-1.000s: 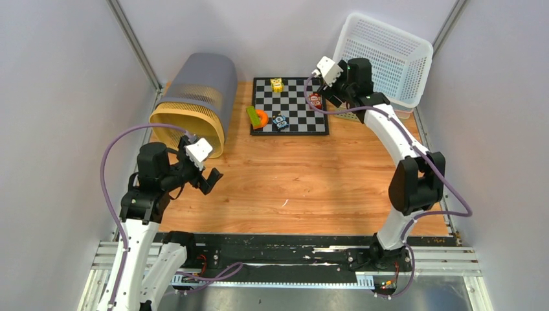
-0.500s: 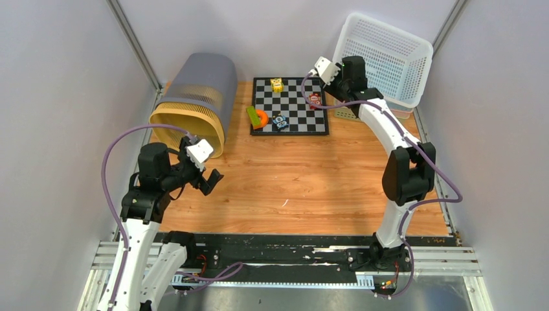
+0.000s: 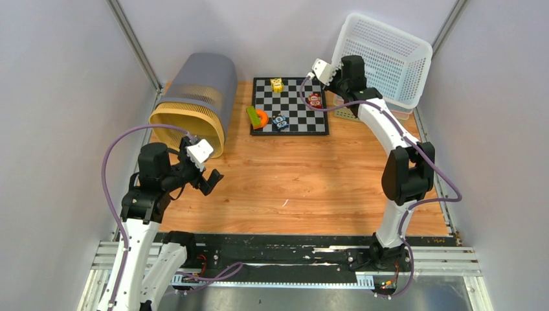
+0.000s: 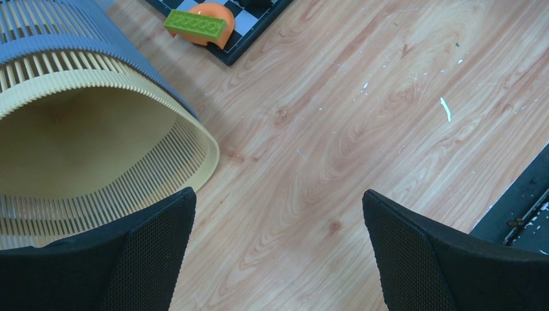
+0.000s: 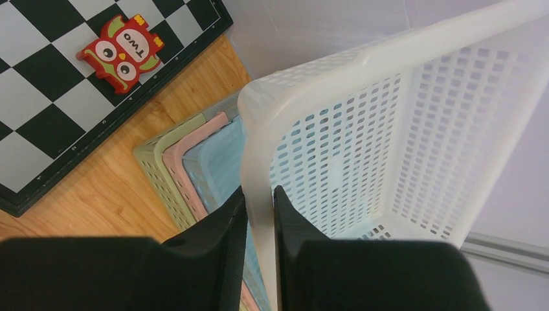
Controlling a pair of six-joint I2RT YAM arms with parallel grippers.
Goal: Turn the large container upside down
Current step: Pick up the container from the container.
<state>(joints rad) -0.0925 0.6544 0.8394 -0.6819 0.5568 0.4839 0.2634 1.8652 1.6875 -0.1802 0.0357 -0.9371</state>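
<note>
Lower left of the top view, we see the left end effector (image 3: pixel 208 177) wide open, holding nothing, over bare tabletop (image 3: pixel 298 175). It sits just beside the mouth of a grey-and-cream bin (image 3: pixel 194 97) lying on its side. Further up, mid frame, a chessboard (image 3: pixel 289 107) carries a few small toys. Upper right, the right end effector (image 5: pixel 259 194) is pinched onto the rim of the white basket (image 3: pixel 388 55), one finger inside, one outside. The basket is tilted in the far corner, over a stack of small pastel baskets (image 5: pixel 175 162).
</note>
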